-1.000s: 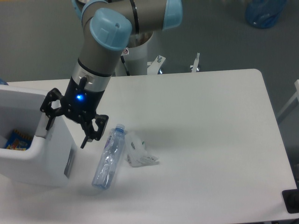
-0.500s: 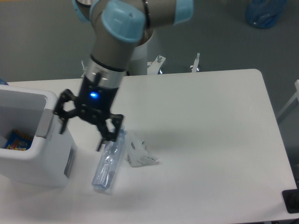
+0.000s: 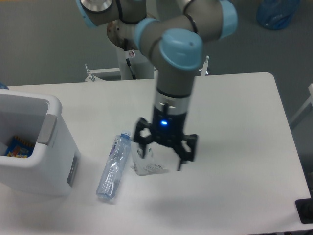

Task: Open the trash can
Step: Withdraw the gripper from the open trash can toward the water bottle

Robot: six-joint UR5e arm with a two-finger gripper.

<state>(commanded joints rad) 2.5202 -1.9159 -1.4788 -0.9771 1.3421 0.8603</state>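
Pincer point(image 3: 164, 152) has swung off the trash can point(image 3: 34, 147) in the last second. One second ago it sat right at the bin's grey latch tab; half a second ago it was just clear of the bin wall, over the bottle's upper end. Now it hangs mid-surface, over the crumpled clear wrapper point(image 3: 146, 164).

Bin state: top is open, interior visible, a colourful packet point(image 3: 17, 146) lying inside. No lid covers the opening in this view. Grey latch tab point(image 3: 47, 129) on the right wall looks unchanged across all three frames, and the bin has not shifted. Judgement: the opening step looks done, and the arm is retreating rather than lining up another pull.

Pincer fingers are spread, nothing between them. No fingertip touches the wrapper.

Trash can sits at the left edge of the surface, partly cut off by the frame. It is well apart from the pincer, on the far side of the clear plastic bottle point(image 3: 113, 166). The bottle lies on its side between bin and pincer, cap pointing toward the far edge. It has not moved.
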